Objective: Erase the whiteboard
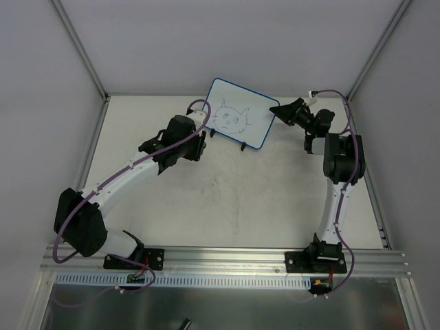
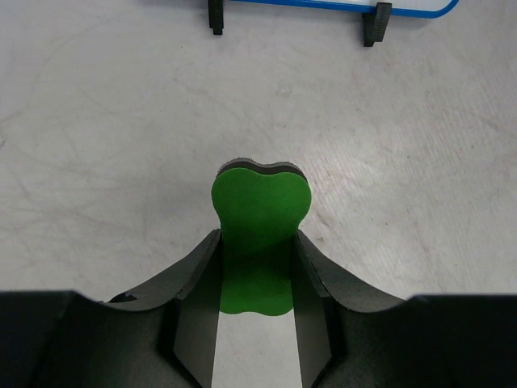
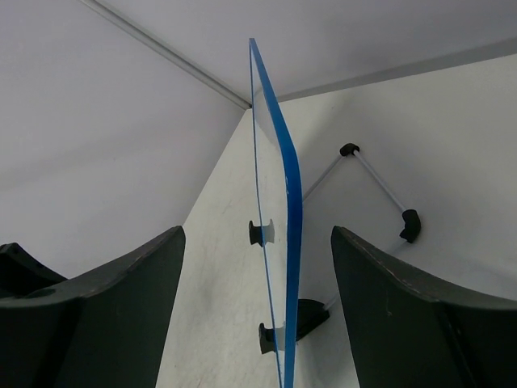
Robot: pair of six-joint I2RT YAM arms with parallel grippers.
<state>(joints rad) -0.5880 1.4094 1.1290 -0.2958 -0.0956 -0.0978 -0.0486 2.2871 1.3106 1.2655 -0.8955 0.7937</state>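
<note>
The pale table [image 1: 234, 206] carries the whiteboard [image 1: 254, 110], standing upright on its feet toward the far middle, cat face drawn on it. The right claw [image 1: 280, 110] straddles the board's right edge, its jaws apart and clear of it. The left claw [image 1: 198, 146] sits near the board's front, clamped on a green eraser [image 2: 260, 210].

I have bare table [image 1: 234, 199] between my left gripper [image 2: 257, 242], closed on the green eraser [image 2: 260, 202], and the whiteboard [image 1: 240, 120]; only its two black feet [image 2: 216, 16] sit low ahead. My right gripper [image 3: 257, 234] straddles the board's edge with a gap at each finger (the wire prop [image 3: 380, 182] crowds the back side). The rear wall [image 1: 227, 41] stands near behind.
</note>
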